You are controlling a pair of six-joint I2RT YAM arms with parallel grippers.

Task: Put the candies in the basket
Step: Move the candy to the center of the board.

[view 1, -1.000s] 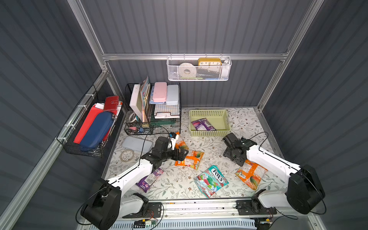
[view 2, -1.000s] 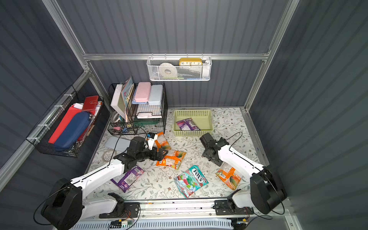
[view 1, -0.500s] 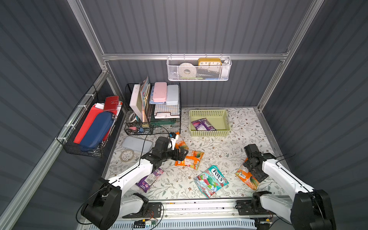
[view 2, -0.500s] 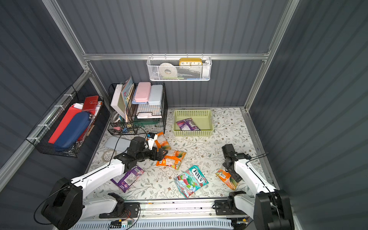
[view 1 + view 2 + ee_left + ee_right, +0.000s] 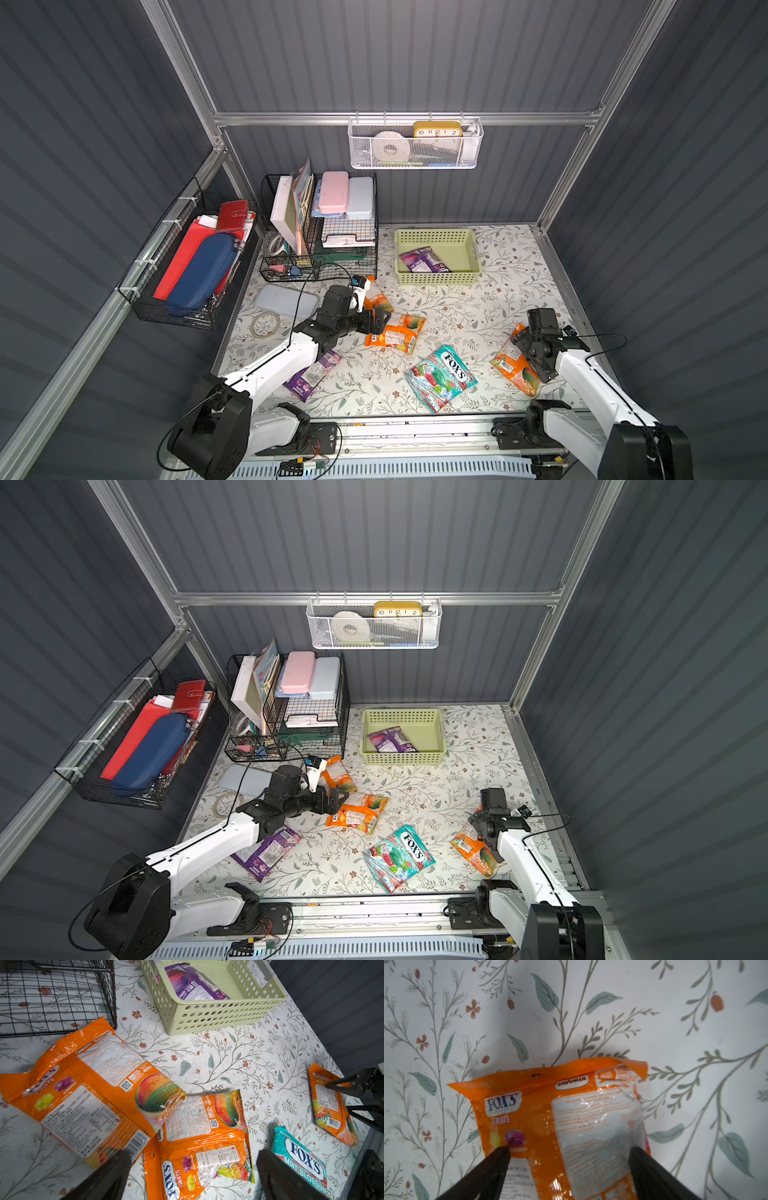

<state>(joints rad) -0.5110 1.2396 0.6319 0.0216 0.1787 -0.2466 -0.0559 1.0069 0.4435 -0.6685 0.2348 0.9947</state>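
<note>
The right wrist view shows the right gripper spread wide over an orange bag (both top views leave that unclear). The left gripper gapes above a second orange bag.

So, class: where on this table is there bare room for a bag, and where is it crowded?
Bare: the stretch between the basket's front wall and the teal bag; the strip right of the basket; the front edge between the loose purple bag and the teal one. Crowded: by the left gripper, where two orange bags overlap beside the wire rack.
</note>
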